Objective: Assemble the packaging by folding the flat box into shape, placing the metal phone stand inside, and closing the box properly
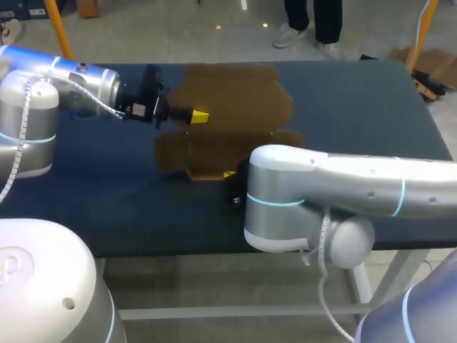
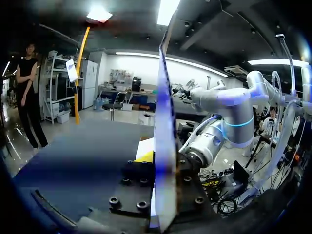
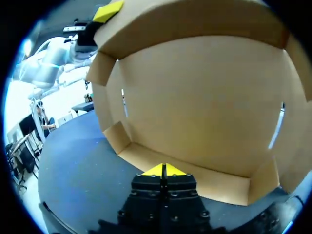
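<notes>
Cardboard, brown and thin, is what you are working with: the cardboard box sits half-formed in the upper middle of the head view, on the dark table. Your left gripper is at the box's left edge, clamped on a panel. In its own wrist view that panel runs edge-on between the fingers, though only one yellow tip shows. Your right gripper has its tips pressed together with nothing between them. It is just short of the low front flap, and the broad panel stands upright ahead of it with the side flaps turned inward. The metal phone stand is not in view.

Expect the box to be very light and likely to skid on the table. It should be stiff across a panel and weak at the creases. Take hold on a panel edge close to a fold, not at a flap's tip, and squeeze gently so the wall does not buckle.
</notes>
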### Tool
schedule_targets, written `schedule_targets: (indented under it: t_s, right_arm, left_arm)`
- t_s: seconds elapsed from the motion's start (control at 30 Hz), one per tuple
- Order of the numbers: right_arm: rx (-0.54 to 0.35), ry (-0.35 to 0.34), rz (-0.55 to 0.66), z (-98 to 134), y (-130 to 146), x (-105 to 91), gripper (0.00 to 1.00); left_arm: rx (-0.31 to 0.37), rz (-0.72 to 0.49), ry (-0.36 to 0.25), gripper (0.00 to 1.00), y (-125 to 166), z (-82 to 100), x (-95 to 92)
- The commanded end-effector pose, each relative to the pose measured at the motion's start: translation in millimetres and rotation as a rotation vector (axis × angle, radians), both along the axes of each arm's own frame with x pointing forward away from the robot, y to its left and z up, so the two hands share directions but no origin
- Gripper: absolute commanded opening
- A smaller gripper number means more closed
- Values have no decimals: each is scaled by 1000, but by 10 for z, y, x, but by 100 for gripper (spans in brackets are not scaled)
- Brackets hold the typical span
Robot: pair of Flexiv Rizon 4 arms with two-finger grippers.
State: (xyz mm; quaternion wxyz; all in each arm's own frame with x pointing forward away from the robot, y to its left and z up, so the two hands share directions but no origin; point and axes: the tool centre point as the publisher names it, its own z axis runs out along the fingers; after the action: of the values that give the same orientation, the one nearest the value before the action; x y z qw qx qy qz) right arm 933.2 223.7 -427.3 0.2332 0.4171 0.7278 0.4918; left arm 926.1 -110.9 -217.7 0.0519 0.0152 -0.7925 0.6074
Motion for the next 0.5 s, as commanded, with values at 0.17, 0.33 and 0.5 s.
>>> schedule_targets:
  t_s: [0.17,0.33,0.5]
  right_arm:
    - [-39,-19,-94,-33,49,-4,0]
    - [-39,-19,-94,-33,49,-4,0]
    - [-39,-19,-94,-33,49,-4,0]
  left_arm:
    - [8,14,-6,0,-40,-38,-101]
    - [3,16,-9,0,-46,-54,-114]
    - [2,12,-14,0,-54,-77,-131]
